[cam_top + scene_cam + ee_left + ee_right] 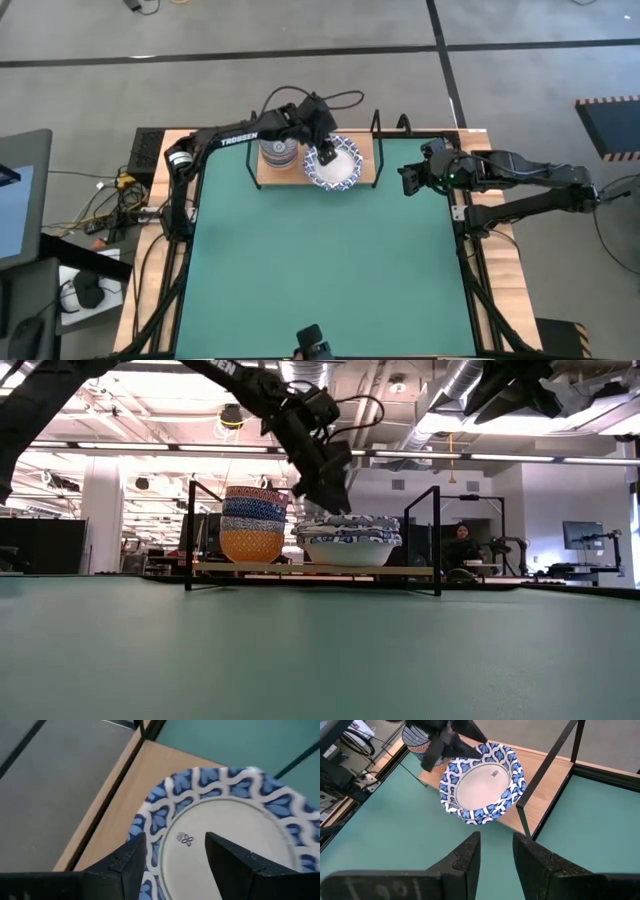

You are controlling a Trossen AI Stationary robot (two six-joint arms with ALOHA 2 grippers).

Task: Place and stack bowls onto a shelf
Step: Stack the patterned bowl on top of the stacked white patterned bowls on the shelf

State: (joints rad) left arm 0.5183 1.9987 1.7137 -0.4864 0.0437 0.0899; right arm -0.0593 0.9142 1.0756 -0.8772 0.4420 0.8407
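Note:
On the light-wood shelf point(272, 177) at the table's far edge stand two stacks. The small bowls point(252, 525) are stacked on its left, striped and red ones above a yellow one. The wider white bowls with blue patterned rims point(338, 167) are stacked beside them. My left gripper point(175, 855) is open just above the white stack's left rim point(160, 832), one finger outside the top bowl and one over its inside. My right gripper point(496, 852) is open, hovering over the mat to the right of the shelf.
The shelf's black wire posts point(555, 757) rise at its corners, one between my right gripper and the white stack. The green mat point(330, 270) covers the table before the shelf. A power strip and cables point(120, 190) lie off the table's left side. A person point(462, 545) sits far behind.

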